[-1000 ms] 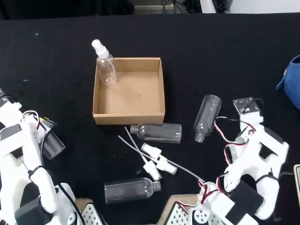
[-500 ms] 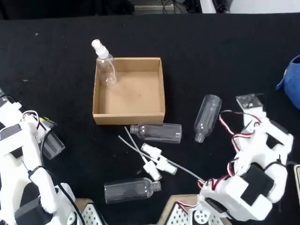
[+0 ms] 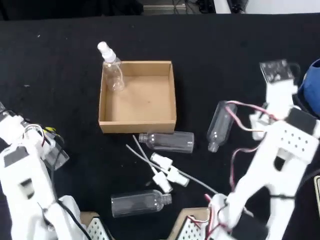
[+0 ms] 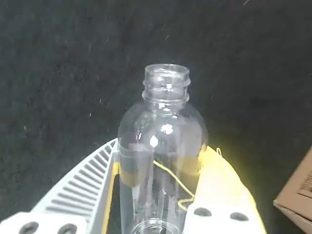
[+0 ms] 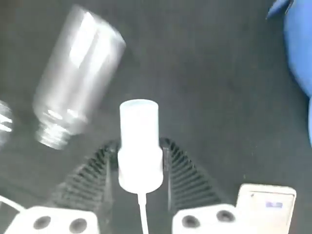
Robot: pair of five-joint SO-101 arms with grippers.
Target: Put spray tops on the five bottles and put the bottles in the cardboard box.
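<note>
Black cloth covers the table (image 3: 225, 60), and the cardboard box (image 3: 137, 126) sits open toward its far middle. One capped bottle (image 3: 112, 72) stands at the box's far left corner, apparently inside it, with its white spray top already on. That looks like the one finished bottle of the five.

Three bare bottles lie on the table. One (image 3: 167, 141) is just in front of the box, one (image 3: 221, 125) lies off to the box's right, and one (image 3: 140, 202) is nearer the arms. The fourth open bottle (image 4: 161, 146) is clamped between the fingers of the left tool (image 4: 163, 163), neck pointing away from the wrist and unthreaded.

Three loose spray tops (image 3: 169, 175) lie with their thin tubes between the front bottles. The right tool (image 5: 139, 151) is closed on another spray top (image 5: 140, 146), nozzle outward and tube trailing back, well apart from the left arm.

By my reading, the held top and held bottle must next be joined. After that, three more bottles need capping and all four need boxing.
</note>
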